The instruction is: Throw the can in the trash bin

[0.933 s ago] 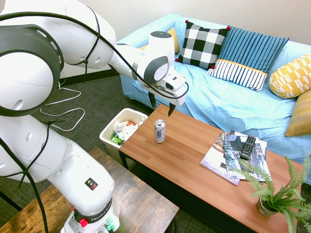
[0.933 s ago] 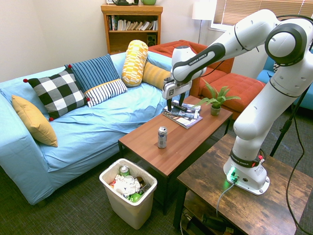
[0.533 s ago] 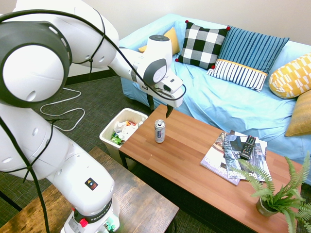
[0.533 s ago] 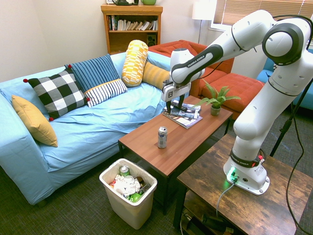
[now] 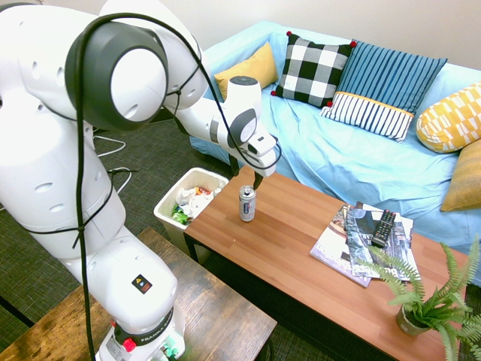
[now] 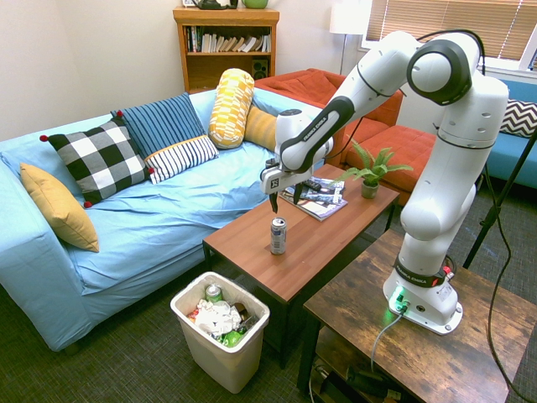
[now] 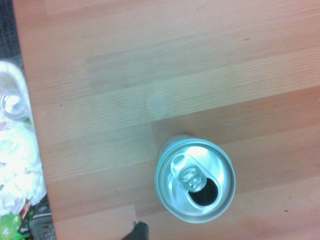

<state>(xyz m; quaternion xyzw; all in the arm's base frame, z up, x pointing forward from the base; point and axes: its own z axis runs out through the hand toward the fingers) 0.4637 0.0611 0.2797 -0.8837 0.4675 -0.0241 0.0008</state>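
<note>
**Gripper poised above an upright can on the counter**

The can [image 5: 247, 203] stands upright near the end of the wooden counter [image 5: 301, 248], its opened top visible in the wrist view. The gripper [image 6: 284, 196] points straight down just above the can, its fingers spread wide and holding nothing, clear of the can's rim. The trash bin [image 6: 189, 304], holding crumpled rubbish and another can, sits on the floor just beyond that end of the counter. Magazines [image 5: 353, 237] lie further along the counter.

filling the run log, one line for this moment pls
gripper: open, above can | can: upright on table | bin: on floor
</note>
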